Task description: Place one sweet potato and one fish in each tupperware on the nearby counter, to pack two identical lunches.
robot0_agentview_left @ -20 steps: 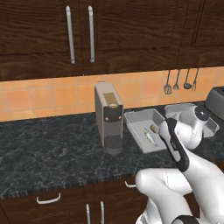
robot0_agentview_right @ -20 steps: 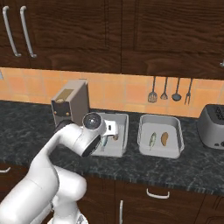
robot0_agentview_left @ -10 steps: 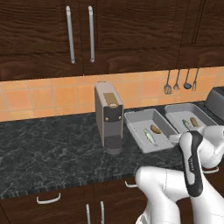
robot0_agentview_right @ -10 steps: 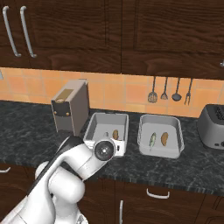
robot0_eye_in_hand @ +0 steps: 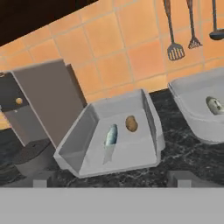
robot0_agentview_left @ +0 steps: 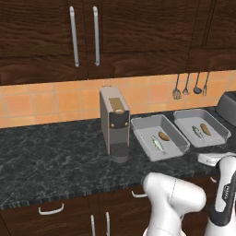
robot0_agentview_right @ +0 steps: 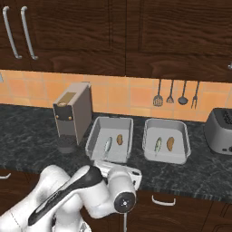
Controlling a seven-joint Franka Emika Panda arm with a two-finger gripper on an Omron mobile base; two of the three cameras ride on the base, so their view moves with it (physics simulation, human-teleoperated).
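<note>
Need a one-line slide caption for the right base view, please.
Two grey tupperware trays on the black counter, each holding one fish and one sweet potato.

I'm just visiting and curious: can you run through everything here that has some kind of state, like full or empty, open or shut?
Left tupperware: lidless, holds a fish and a sweet potato.
Right tupperware: lidless, holds a second fish and a second sweet potato.
Upper cabinets: doors shut.
Drawers: shut.
Gripper: open, empty, short of the left tupperware.
Hanging utensils: on the wall.
</note>
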